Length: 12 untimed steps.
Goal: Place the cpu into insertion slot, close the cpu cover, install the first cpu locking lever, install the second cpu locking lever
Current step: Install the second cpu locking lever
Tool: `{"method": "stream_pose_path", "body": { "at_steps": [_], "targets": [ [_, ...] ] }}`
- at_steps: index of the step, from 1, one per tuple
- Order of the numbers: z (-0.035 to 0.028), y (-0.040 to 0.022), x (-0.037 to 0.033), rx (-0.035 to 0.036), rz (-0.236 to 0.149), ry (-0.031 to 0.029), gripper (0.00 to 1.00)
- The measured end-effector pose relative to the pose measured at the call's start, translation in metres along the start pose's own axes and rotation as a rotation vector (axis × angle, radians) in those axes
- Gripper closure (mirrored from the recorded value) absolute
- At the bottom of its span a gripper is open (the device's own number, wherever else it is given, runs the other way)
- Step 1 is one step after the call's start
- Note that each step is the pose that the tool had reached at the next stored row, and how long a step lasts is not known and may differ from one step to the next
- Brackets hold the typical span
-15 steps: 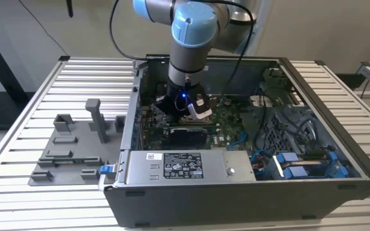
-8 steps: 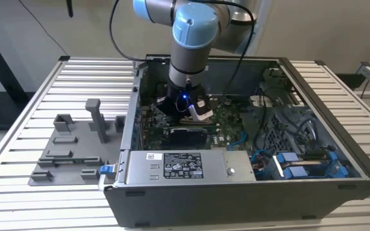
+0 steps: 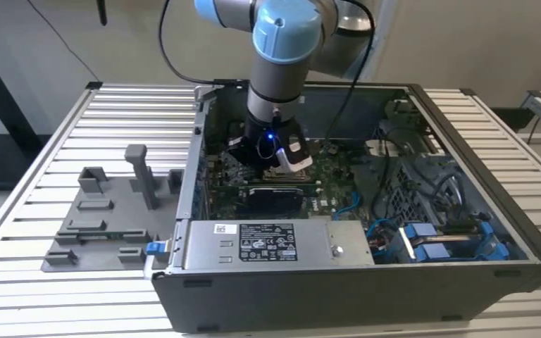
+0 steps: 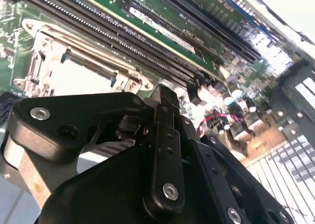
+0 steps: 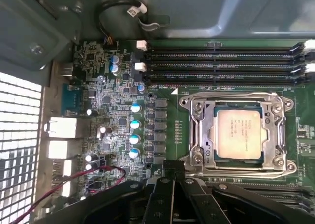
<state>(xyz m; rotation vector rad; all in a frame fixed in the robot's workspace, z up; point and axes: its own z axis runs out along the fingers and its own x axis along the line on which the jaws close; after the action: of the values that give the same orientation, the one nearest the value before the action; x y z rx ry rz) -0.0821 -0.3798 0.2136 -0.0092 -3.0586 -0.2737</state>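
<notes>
Cpu (image 5: 238, 133) in insertion slot (image 5: 214, 135), under cpu cover (image 5: 198, 131)

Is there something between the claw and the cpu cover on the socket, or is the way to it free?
Nothing visible stands between them. In the first wrist view the claw hangs just beside the cpu cover, which lies closed over the cpu in the insertion slot. Only bare green motherboard shows in the gap.

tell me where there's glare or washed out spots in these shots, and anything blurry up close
In the second wrist view the cpu cover is blown out white by glare and the black hand looms soft up close; in the first wrist view the cpu is evenly lit and the vent grille is washed out; in the exterior view a blue light glows on the wrist.
</notes>
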Motion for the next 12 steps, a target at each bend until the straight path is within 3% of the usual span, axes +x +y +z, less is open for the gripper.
{"method": "stream_pose_path", "body": {
  "at_steps": [12],
  "targets": [
    [-0.0527,0.0095,0.0036,0.0023,0.000,-0.0001,0.89]
  ]
}}
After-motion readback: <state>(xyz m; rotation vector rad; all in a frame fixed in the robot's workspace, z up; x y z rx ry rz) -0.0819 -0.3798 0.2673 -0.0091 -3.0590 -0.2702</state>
